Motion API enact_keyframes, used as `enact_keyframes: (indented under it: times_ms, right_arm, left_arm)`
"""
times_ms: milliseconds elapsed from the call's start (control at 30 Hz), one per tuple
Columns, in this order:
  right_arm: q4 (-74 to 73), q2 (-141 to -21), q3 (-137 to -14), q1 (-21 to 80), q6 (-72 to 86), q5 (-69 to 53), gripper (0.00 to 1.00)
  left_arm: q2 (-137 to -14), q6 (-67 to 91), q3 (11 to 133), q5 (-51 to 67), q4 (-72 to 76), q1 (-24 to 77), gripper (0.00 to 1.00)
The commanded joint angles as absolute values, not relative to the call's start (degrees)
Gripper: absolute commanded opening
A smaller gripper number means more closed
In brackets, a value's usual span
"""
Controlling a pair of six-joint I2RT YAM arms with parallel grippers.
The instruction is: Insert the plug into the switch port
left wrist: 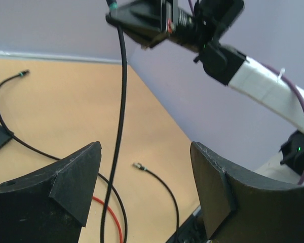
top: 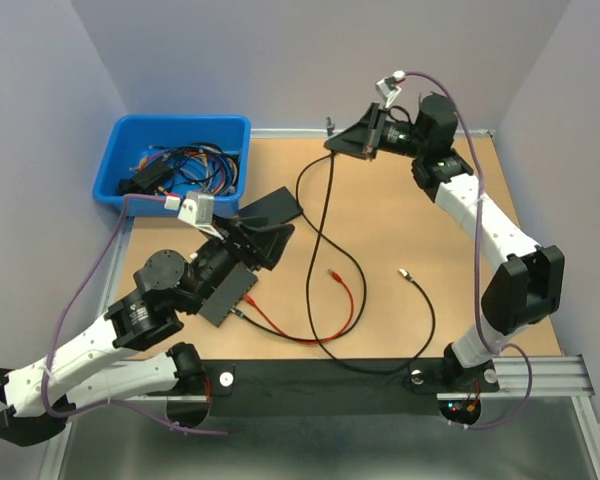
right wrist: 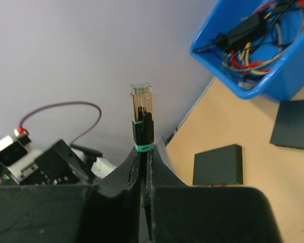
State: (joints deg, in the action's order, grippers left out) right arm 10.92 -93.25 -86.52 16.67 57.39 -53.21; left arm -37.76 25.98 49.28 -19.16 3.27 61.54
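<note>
My right gripper (right wrist: 143,153) is shut on a black cable just below its plug (right wrist: 141,98), a clear connector with a teal band that sticks up above the fingertips. In the top view this gripper (top: 342,142) is raised at the back of the table, and the black cable (top: 320,215) hangs from it down to the tabletop. The switch (top: 230,290), a flat black box, lies at the near left and also shows in the right wrist view (right wrist: 218,164). My left gripper (top: 265,242) hovers above the switch. Its jaws (left wrist: 146,149) are open and empty, and the hanging cable (left wrist: 119,121) is seen beyond them.
A red cable (top: 332,298) runs from the switch's near edge across the table. A loose black cable end (top: 404,272) lies at the centre right. A blue bin (top: 170,160) full of cables stands at the back left, with a flat black pad (top: 272,208) beside it.
</note>
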Motion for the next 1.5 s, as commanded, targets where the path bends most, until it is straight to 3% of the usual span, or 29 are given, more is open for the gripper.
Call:
enact_keyframes:
  times_ms: [0, 200, 400, 667, 933, 1133, 1333, 1467]
  right_arm:
    - [6.7, -91.0, -86.1, 25.2, 48.8, -55.8, 0.00]
    - [2.4, -87.7, -81.1, 33.9, 43.7, -49.5, 0.00]
    - [3.1, -84.6, -75.8, 37.7, 44.6, -46.5, 0.00]
    - [7.8, -84.6, -73.0, 38.8, 48.4, -46.7, 0.00]
    - [28.6, -85.2, -66.4, 39.7, 62.5, -51.3, 0.01]
    - [28.5, -84.8, -66.4, 41.0, 62.2, -51.0, 0.01]
    - [28.5, -84.6, -66.4, 41.6, 62.2, -50.9, 0.00]
    - [28.5, -85.0, -66.5, 42.3, 62.2, -51.0, 0.00]
  left_arm:
    - [-41.0, 23.6, 56.3, -26.5, 0.2, 61.1, 0.80]
    - [-43.2, 22.8, 58.0, -21.6, 3.1, 56.8, 0.80]
    - [-43.7, 30.4, 51.2, 4.4, 8.7, 33.1, 0.74]
    - [-40.3, 35.4, 42.7, 16.6, 20.5, 31.2, 0.71]
    - [-38.4, 37.2, 38.9, 17.0, 25.0, 31.2, 0.67]
    - [-40.9, 35.9, 39.8, 14.1, 21.2, 31.3, 0.60]
    - [-40.7, 35.1, 39.6, 12.1, 20.2, 31.2, 0.60]
    - [-39.3, 36.0, 38.7, 11.4, 23.0, 31.2, 0.53]
